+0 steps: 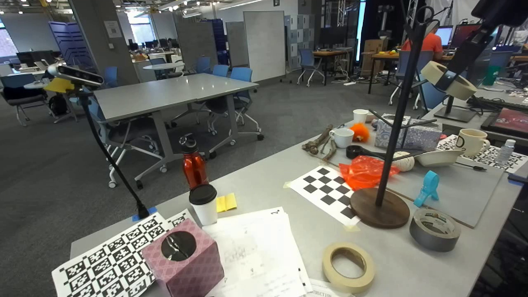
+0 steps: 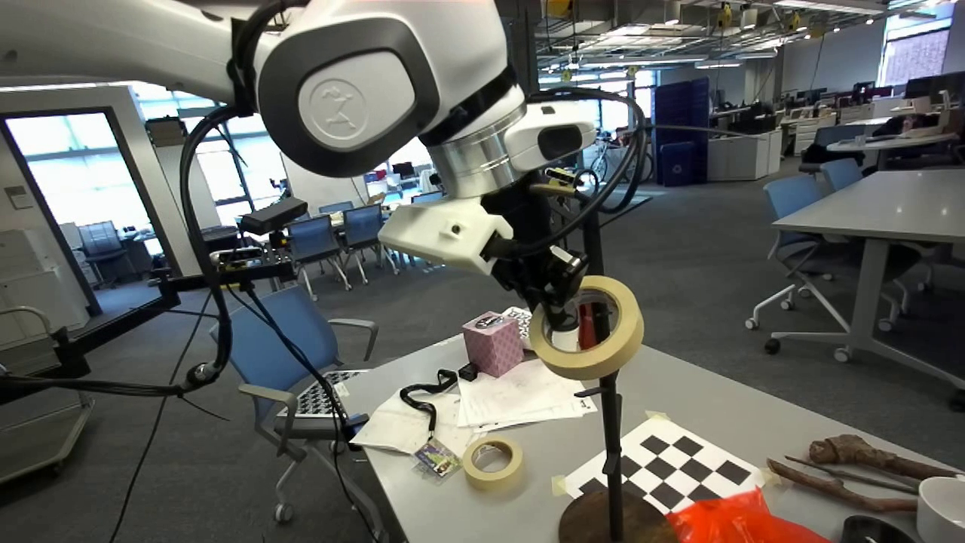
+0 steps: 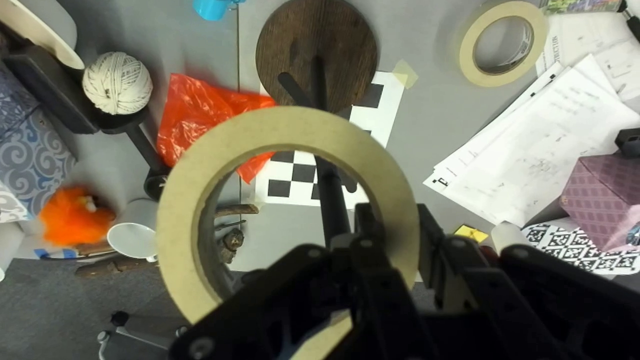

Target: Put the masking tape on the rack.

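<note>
While the gripper [image 1: 446, 79] clenches the masking tape [image 1: 459, 87] by its wall, roll tilted, above the table [image 1: 268, 185], near the rack [image 1: 394, 136]

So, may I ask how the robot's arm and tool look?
The smooth, rounded white arm has a dark grey oval ring, a pale round disc bearing a figure emblem, and a silver metal collar. Thick black cables loop alongside. The angular black tool is jointed, with small grey pins.

bent arm [image 2: 350, 90], gripper [image 1: 446, 79] clamped, tilted downward
</note>
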Motion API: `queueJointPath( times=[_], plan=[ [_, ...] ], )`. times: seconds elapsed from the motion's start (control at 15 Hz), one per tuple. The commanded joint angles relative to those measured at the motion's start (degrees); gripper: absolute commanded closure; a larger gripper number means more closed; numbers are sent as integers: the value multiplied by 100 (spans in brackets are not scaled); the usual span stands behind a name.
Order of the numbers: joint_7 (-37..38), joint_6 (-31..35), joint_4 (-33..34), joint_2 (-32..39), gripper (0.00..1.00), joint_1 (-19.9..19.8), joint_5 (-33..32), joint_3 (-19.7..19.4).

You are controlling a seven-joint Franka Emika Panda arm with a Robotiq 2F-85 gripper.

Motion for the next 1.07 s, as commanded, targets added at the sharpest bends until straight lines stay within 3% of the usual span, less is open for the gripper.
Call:
queueJointPath(
  times=[0.0,0.07,0.13,0.2,0.67,1.0],
  plan=[
    [-305,-42,253,194,95,20,243,-72],
    [-312,-58,269,214,94,11,248,-72],
    [-319,-72,292,236,53,4,252,-70],
    [-311,-81,303,253,53,-4,247,-68],
    [-312,-115,360,279,2,-22,256,-74],
    [51,-99,286,207,0,-98,-107,-9]
  ],
)
